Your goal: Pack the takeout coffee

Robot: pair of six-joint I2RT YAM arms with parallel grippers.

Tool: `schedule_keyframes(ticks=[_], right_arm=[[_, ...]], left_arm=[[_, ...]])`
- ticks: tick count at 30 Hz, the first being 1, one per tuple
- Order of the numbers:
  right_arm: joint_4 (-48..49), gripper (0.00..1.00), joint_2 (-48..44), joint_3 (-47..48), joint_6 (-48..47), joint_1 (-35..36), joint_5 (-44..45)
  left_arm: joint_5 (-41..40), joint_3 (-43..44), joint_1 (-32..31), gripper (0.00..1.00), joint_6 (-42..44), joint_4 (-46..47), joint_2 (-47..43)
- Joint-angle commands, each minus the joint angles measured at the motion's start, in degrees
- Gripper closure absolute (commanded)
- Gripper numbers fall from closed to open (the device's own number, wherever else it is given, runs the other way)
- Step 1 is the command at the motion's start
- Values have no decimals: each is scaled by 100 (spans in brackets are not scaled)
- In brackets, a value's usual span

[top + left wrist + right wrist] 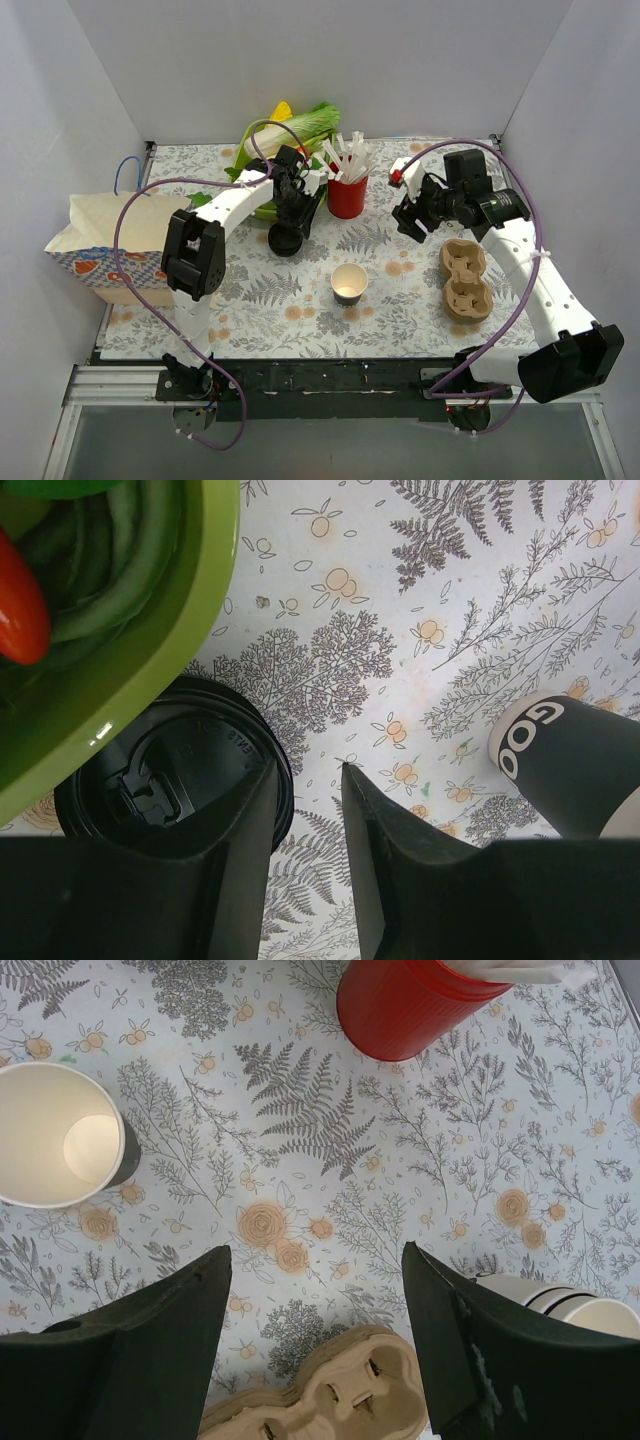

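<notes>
No cup with a lid on it shows. A lidless paper cup (349,285) with a dark sleeve stands mid-table; it also shows in the left wrist view (580,765) and the right wrist view (60,1135). A round black lid (285,243) lies beside the green bowl, and shows in the left wrist view (160,780). My left gripper (287,228) hangs just above that lid, nearly closed and empty (308,762), its left finger over the lid's right edge. My right gripper (408,222) is wide open and empty (315,1250) above the table by the cardboard cup carriers (330,1390).
A green bowl (190,610) of vegetables sits at the back left. The red straw holder (347,196) stands behind the cup. Two cardboard carriers (463,280) lie at the right. A paper bag (105,250) stands at the left. Stacked white cups (560,1300) are near my right finger.
</notes>
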Motion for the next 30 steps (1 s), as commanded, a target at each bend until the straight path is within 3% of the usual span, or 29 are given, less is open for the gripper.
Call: schedule_keyframes(ticks=[1,20,30], right_arm=[[186,24,-75,-20,1,22,54],[248,24,22,-29,-96,22,107],[266,24,13,-38,-96,13,124]], left_arm=[[-24,155,-24,69,-9,18,-1],[-59,163,-24,77,52,-17,122],[-103,172,-24,90,61,-52,26]])
